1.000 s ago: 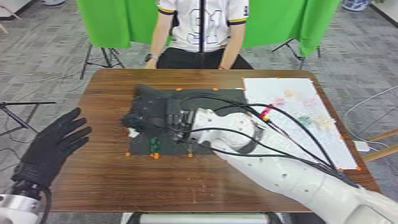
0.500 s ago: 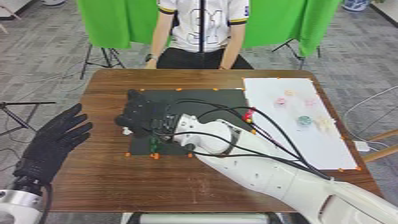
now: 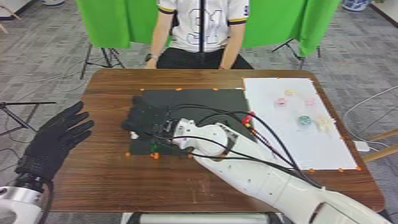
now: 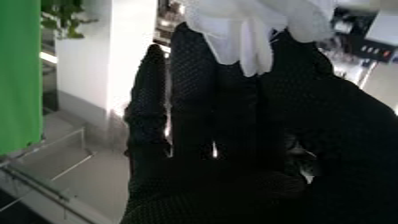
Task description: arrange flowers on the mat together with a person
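In the head view my right hand (image 3: 142, 119) is over the left part of the dark mat (image 3: 220, 100), with a bit of the white flower (image 3: 134, 135) showing at its edge. In the right wrist view the white flower (image 4: 238, 35) is pinched between the fingers and thumb of that same right hand (image 4: 226, 175); its stem is hidden. A slim green piece (image 3: 154, 148) lies near the mat's front left. Over the left side of the table my left hand (image 3: 58, 137) is held with straight fingers, holding nothing.
On the white sheet (image 3: 333, 150) at the right are pink (image 3: 281, 102), green (image 3: 305, 120) and other pale flowers. A red piece (image 3: 248, 119) shows beside my right arm's cables. Across the table sits a person, hands off the mat.
My right forearm has swung toward the table's front, uncovering more of the flowers on the white sheet. The right hand has shifted slightly over the mat's left part. My left hand has hardly moved.
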`<state>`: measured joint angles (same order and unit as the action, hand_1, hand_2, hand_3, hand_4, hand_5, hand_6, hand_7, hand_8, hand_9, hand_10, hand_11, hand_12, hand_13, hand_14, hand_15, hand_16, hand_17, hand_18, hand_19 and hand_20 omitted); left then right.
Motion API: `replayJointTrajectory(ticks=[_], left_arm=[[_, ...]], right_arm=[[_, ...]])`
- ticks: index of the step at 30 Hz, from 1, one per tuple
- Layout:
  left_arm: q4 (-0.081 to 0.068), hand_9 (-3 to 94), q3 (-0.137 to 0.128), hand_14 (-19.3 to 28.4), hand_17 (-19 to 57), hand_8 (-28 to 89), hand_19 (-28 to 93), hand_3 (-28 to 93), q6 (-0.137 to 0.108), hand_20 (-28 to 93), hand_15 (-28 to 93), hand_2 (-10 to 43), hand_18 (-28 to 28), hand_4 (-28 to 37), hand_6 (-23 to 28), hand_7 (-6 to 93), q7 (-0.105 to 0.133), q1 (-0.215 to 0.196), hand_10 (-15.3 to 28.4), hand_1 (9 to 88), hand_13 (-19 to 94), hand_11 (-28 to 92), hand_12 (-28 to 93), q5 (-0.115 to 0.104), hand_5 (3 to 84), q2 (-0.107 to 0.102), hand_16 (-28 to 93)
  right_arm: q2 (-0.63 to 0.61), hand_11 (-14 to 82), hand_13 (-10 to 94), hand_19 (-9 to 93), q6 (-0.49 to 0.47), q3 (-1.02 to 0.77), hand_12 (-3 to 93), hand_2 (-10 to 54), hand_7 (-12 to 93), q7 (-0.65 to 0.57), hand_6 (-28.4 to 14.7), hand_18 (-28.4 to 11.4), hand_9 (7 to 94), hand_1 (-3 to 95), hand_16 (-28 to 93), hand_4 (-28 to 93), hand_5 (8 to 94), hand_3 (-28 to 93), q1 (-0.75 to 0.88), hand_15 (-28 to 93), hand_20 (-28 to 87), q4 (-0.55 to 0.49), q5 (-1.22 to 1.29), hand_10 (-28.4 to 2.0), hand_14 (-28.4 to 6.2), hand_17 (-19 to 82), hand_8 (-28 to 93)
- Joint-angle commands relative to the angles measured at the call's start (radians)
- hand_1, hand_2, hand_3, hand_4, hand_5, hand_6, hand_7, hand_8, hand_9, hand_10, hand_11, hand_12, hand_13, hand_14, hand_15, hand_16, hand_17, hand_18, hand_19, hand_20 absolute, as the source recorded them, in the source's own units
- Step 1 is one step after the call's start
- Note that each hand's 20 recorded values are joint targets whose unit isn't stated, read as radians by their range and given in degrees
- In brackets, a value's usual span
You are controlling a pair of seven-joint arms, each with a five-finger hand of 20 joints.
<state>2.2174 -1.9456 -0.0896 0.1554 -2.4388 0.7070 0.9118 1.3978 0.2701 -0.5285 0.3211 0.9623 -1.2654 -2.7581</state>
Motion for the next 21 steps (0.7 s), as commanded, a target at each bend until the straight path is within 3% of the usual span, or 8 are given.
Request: replayJointTrajectory(ticks=[1,6,14,21], left_arm=[[-0.010,26.1,0.005,14.4,-8.2,-7,43,70,0.008,10,22,-3.9,21.8,-24.9,2.6,14.3,-0.016,0.001,10.8,26.1,22,14,20,0.000,30.2,-0.002,4],[-0.010,26.0,0.007,14.4,-8.2,-7,43,70,0.008,10,22,-3.8,21.8,-24.8,2.6,14.3,-0.016,0.005,10.8,26.2,22,14,20,0.000,30.2,-0.005,4],[-0.009,26.1,0.003,14.3,-8.2,-7,43,70,0.009,10,21,-3.9,21.8,-24.8,2.5,14.4,-0.019,-0.001,10.8,26.2,22,14,20,0.001,30.2,0.000,4],[-0.011,26.1,0.002,14.3,-8.1,-7,43,70,0.013,10,21,-4.5,21.7,-24.6,2.5,14.4,-0.022,0.004,10.7,26.5,22,14,20,0.006,30.2,-0.001,4]], right_arm=[[0.015,21.9,59,59,-0.011,-0.003,53.7,-9.5,54,0.003,6.4,-13.7,76.2,49.2,42,-28,67.9,77,0.009,52,40,0.012,-0.026,-4.6,-3.5,23,-5],[0.017,22.3,59,59,0.026,0.011,53.6,-9.5,54,-0.024,6.7,-13.7,75.7,49.0,42,-28,67.1,77,0.001,52,41,0.026,-0.024,-4.6,-3.6,23,-4],[0.012,22.9,57,59,-0.025,-0.003,53.2,-9.5,53,-0.026,6.5,-13.8,73.3,47.9,41,-28,63.6,76,0.005,54,41,0.015,-0.056,-4.8,-3.6,23,-3],[0.011,28.2,51,58,-0.090,-0.019,46.5,-9.5,50,-0.032,5.0,-14.3,65.8,43.3,28,-28,57.7,76,0.012,60,40,-0.007,-0.070,-6.0,-5.3,20,-4]])
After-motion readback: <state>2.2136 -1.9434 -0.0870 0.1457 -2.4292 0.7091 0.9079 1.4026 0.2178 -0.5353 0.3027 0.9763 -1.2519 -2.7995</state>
